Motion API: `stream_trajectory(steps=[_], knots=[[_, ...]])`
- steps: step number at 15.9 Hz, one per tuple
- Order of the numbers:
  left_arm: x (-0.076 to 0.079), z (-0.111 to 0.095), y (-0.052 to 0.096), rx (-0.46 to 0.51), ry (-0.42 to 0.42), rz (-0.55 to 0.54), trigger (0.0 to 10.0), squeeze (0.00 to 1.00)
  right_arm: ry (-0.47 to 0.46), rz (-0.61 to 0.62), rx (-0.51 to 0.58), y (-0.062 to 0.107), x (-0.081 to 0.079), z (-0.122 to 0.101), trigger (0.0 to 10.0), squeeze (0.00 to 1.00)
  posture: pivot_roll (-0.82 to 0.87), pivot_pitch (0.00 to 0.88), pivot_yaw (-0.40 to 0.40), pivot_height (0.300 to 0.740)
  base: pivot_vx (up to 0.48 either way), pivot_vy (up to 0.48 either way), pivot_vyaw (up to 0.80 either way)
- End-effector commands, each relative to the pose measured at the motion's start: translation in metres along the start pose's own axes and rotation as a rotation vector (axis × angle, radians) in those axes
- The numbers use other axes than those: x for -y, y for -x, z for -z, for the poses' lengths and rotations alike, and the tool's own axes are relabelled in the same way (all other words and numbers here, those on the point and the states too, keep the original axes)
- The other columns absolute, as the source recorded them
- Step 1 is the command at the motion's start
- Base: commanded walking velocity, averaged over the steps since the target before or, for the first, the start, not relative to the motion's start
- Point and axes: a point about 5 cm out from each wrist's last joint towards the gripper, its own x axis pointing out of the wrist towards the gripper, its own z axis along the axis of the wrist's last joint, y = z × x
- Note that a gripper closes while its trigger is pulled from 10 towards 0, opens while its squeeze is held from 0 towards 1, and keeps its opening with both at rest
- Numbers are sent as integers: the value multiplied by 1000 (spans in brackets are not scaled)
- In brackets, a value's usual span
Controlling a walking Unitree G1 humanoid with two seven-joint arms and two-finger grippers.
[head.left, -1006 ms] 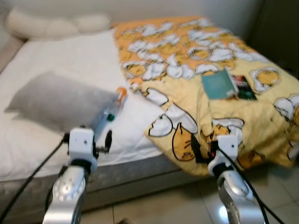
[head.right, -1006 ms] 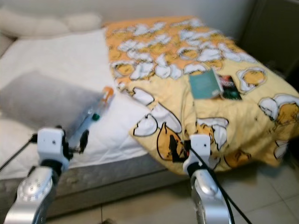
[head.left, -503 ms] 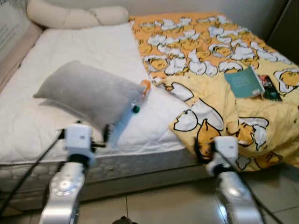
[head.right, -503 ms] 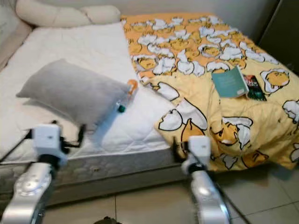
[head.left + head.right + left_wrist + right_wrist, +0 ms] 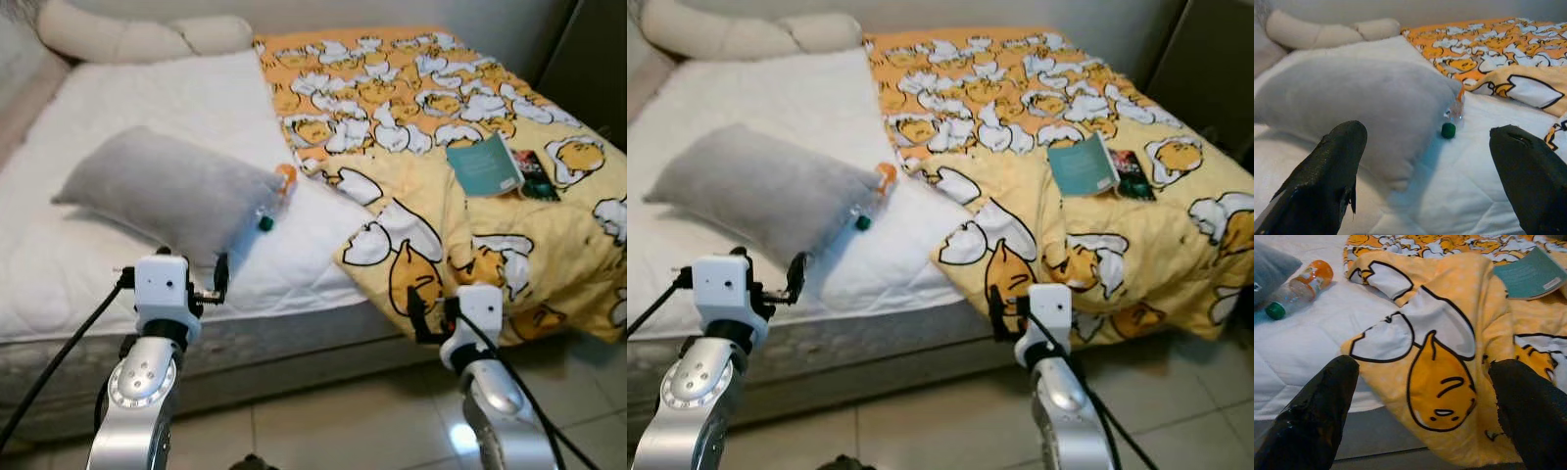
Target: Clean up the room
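A clear plastic bottle (image 5: 272, 201) with a green cap and orange label lies on the white mattress (image 5: 147, 88), tucked against a grey pillow (image 5: 162, 191). A rumpled yellow egg-print blanket (image 5: 421, 127) covers the right half of the bed and hangs over its front edge. On it lie a teal book (image 5: 485, 166) and a dark book (image 5: 537, 176). My left gripper (image 5: 1427, 132) is open, held before the bed edge and facing the pillow and bottle (image 5: 1453, 115). My right gripper (image 5: 1425, 366) is open too, facing the blanket's hanging fold.
Two cream pillows (image 5: 127, 34) lie at the head of the bed. Tiled floor (image 5: 323, 431) runs between me and the bed's grey base. A dark cabinet (image 5: 598, 59) stands at the far right.
The camera has swung about, so the bed has shifted in the picture. The bottle, pillow and books lie as before. Both arms stay raised in front of the bed edge.
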Motion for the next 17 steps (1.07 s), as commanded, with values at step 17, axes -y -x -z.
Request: stream_trajectory(steps=[17], knots=[[-1, 1, 5, -1, -3, -3, 10000, 0, 26, -133, 52, -15, -13, -22, 10000, 0, 41, 0, 1, 740, 383, 0, 376]])
